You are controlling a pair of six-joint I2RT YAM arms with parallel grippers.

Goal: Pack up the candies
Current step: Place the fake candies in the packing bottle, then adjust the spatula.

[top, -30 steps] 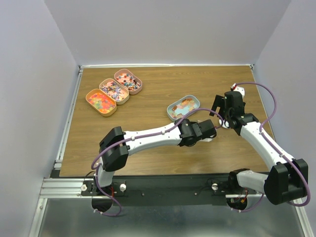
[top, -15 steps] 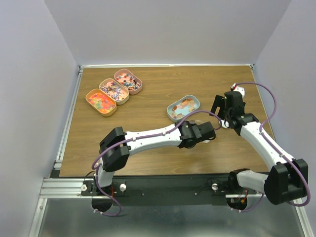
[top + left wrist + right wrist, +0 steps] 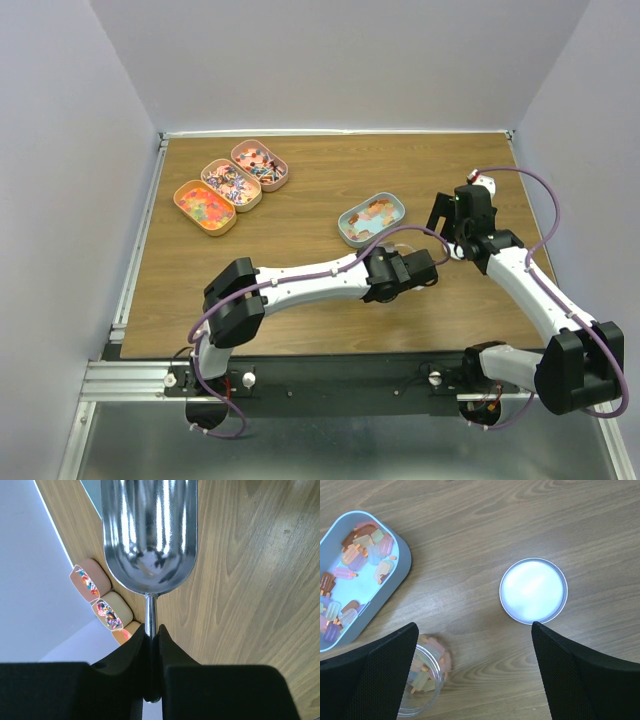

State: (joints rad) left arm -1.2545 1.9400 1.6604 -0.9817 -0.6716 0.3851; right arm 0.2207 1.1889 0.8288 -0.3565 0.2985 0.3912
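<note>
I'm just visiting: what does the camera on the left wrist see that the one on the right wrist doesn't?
Only the left wrist view: a silver scoop, its handle pinched in the left gripper, and a row of three tins off to the side. Only the right wrist view: the open right gripper, a round white lid and a clear jar holding some candies. Both: candies in containers and the wooden table.

Pastel popsicle-shaped candies point(image 3: 357, 555) lie in a blue tin point(image 3: 405, 567) and a clear jar point(image 3: 427, 700).
</note>
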